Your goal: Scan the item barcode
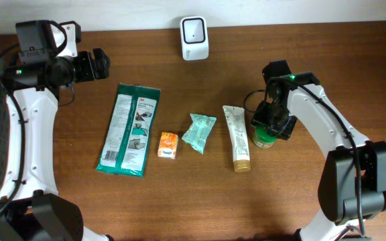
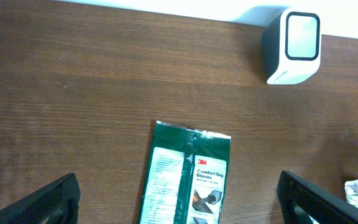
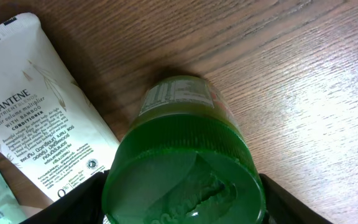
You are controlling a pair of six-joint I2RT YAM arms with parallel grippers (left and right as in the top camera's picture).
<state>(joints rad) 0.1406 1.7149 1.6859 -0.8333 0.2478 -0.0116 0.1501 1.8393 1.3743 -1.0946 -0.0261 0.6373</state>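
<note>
The task's thing on my screen is a green jar with a translucent green lid and a printed label running down its side. It stands on the tabletop right of centre, directly under the right gripper. From the right wrist camera I see that gripper's two fingers on either side of the lid, close against it. I cannot tell whether they are pinching the jar or only bracketing it.

To the right of the jar and toward the near edge the wood is bare, which gives me room on that side. The back edge of the tabletop runs along a pale wall, and the white scanner sits there near the middle, well apart from the jar.

Just beside the jar on its left lies a white Pantene tube, cap toward the near edge, close enough to crowd that side. Further left lie a teal packet, a small orange box and a green 3M gloves pack, all flat in a loose row.

The left gripper hangs above the far left of the tabletop, fingers spread wide and holding nothing, looking down on the gloves pack and the scanner.
</note>
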